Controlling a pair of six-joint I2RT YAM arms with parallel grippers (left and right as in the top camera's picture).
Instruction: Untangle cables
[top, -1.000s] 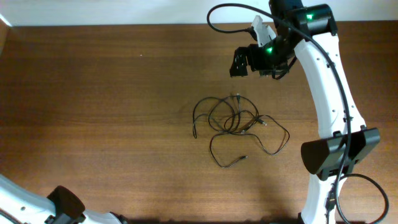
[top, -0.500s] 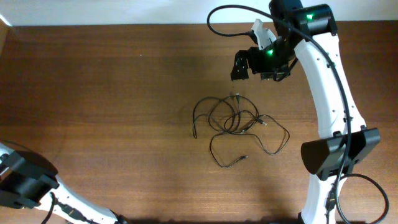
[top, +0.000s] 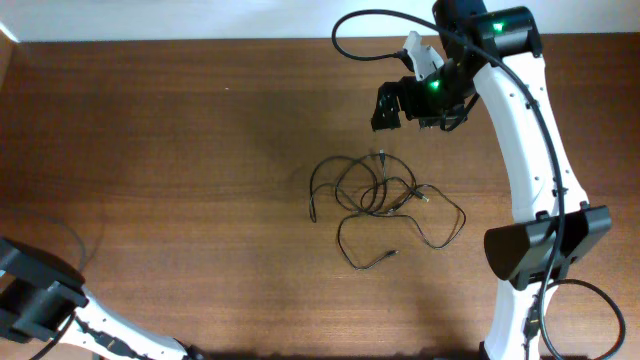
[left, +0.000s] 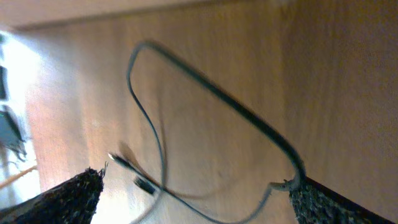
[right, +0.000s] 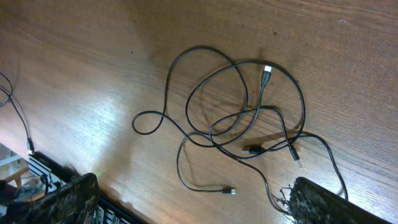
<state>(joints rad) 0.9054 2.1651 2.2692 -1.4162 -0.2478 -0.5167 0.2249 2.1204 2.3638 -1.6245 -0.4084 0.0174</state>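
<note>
Most of the job looks left to do: the cables (top: 385, 205) lie in one loose tangle of crossed loops just off the middle of the table (top: 180, 150), toward 3 o'clock. One single cable (left: 205, 87) seems freed, lying far out at 8 o'clock beneath the left gripper (left: 199, 196), its jaws wide and released. The right gripper (top: 387, 108) hovers at 12 o'clock from the tangle, spread and empty

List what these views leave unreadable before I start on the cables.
- Overhead: crossings within the cables too small; which strand lies on top is unclear.
- Overhead: left arm cut off by the lower-left edge.
- Left wrist: thin cord motion-blurred; its ends unreadable.
- Right wrist: one strand vanishes behind the right fingertip.
</note>
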